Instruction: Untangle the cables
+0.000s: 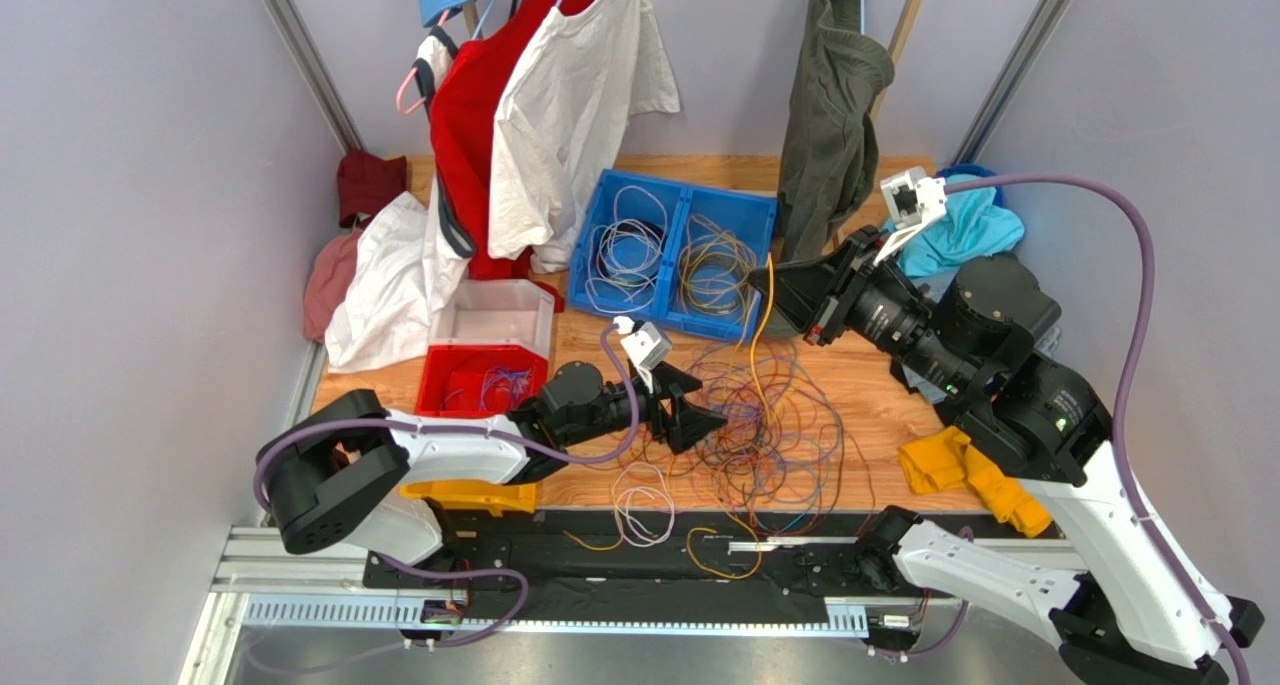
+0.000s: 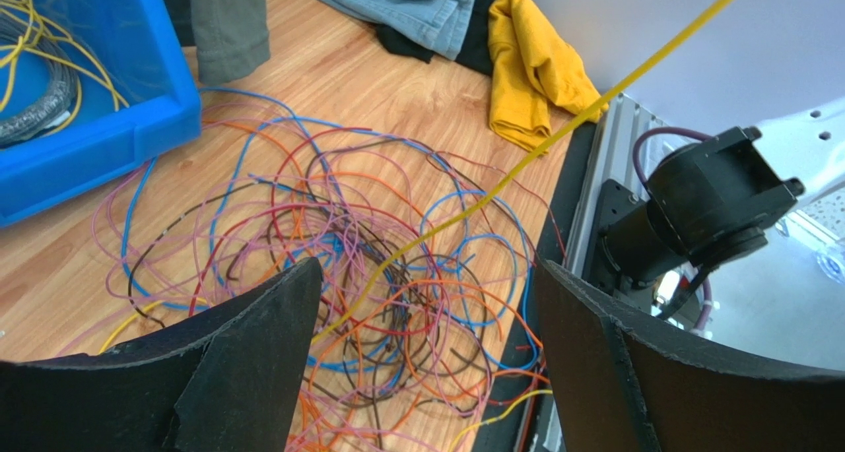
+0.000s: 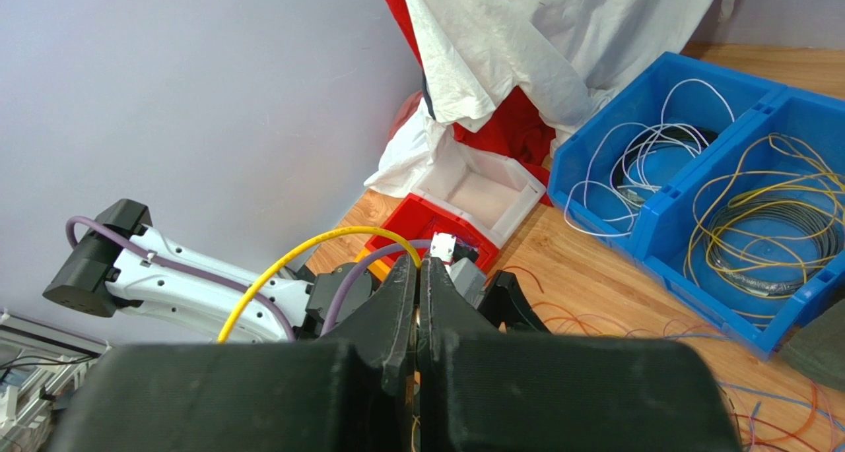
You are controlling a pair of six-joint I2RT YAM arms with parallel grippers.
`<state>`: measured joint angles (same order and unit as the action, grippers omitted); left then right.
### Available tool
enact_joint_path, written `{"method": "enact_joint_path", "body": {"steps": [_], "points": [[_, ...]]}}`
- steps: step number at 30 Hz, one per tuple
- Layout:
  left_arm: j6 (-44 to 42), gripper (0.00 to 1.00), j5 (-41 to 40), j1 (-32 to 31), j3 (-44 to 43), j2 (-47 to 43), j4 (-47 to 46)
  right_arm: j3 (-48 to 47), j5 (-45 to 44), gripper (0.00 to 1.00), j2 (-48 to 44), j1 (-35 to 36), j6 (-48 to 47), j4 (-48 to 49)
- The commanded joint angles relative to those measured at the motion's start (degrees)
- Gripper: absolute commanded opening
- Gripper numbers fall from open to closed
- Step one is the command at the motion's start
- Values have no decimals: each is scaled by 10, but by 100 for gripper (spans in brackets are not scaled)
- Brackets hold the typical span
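Note:
The cables (image 1: 769,433) lie in a tangle of orange, blue, red, purple and dark strands on the wooden table; the left wrist view shows the tangle (image 2: 367,244) from close above. My left gripper (image 1: 706,415) hangs over its left edge, open wide (image 2: 426,313), gripping nothing. A yellow cable (image 2: 555,135) runs taut up out of the tangle, passing between the fingers close to the left finger (image 2: 258,343). My right gripper (image 1: 796,304) is raised behind the tangle, shut (image 3: 419,269) on that yellow cable (image 3: 298,257), which arcs out of the jaw tips.
A blue bin (image 1: 679,193) at the back holds white coils (image 1: 624,250) and yellow coils (image 1: 717,265). Red bin (image 1: 481,382), white bin (image 1: 496,318) and yellow bin (image 1: 466,495) stand left. Clothes hang behind; a yellow cloth (image 1: 969,475) lies right. Loose white cable (image 1: 643,505) lies near the front edge.

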<state>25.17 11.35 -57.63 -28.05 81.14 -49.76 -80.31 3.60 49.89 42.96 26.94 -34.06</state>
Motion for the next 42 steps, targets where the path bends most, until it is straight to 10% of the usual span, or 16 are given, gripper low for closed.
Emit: {"method": "enact_joint_path", "body": {"steps": [1, 9, 19, 27, 34, 42], "points": [[-6, 86, -12, 1, -36, 13, -70, -12, 7, 0, -15, 3, -2, -3], [-12, 68, -27, 1, -62, 32, -66, 2, 9, 0, -20, 3, -1, 1], [-5, 0, -31, 1, -82, 31, -43, 22, -2, 0, -39, 2, -2, -1], [-36, 0, -110, 1, -158, -133, 234, 90, -17, 0, -104, 3, 0, 3], [-78, 0, -192, 1, -404, -214, 549, 197, -27, 61, -177, 3, 31, 1], [-78, 0, -240, 3, -677, -122, 759, 278, -62, 65, -250, 4, 58, -26]]}}
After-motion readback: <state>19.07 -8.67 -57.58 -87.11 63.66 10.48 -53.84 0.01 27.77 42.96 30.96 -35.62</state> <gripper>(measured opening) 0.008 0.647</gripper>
